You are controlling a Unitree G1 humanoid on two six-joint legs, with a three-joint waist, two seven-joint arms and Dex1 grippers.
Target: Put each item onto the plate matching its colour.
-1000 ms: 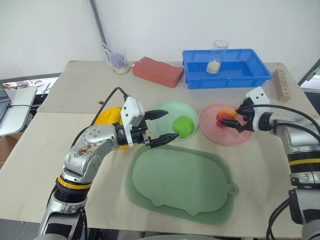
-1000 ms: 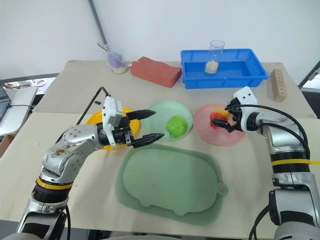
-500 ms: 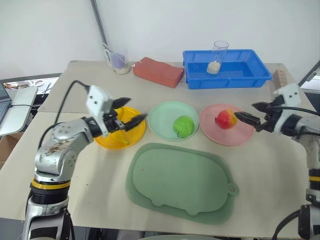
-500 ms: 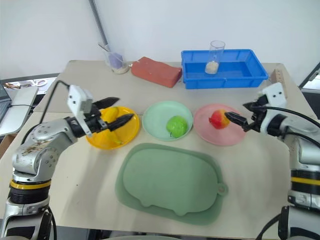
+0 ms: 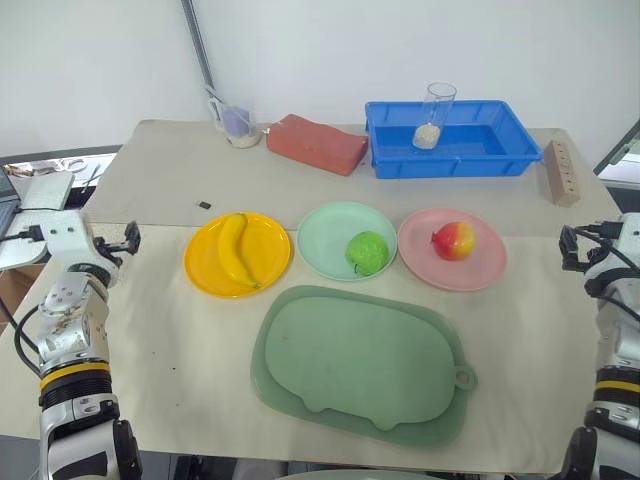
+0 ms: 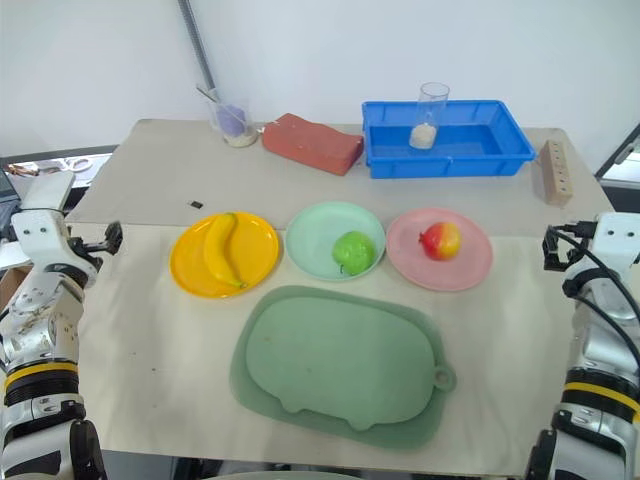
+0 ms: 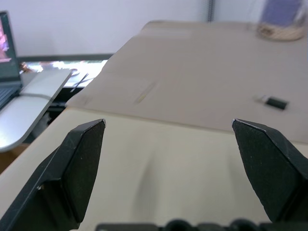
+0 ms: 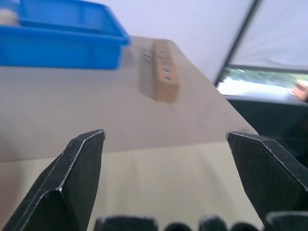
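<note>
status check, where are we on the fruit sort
Left end effector and right end effector open, empty. Banana, green apple, red-and-yellow apple on matching plates. Nothing obstructing.

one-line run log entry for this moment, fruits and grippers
banana: on yellow plate | green apple: on mint plate | red apple: on pink plate | left gripper: open, empty | right gripper: open, empty

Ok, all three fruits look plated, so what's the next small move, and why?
Probably none on the fruit: just hold both arms out at the sides. The banana lies on the yellow plate, the green apple on the mint plate and the red-and-yellow apple on the pink plate. The left tool and the right tool are open and hold nothing.
</note>
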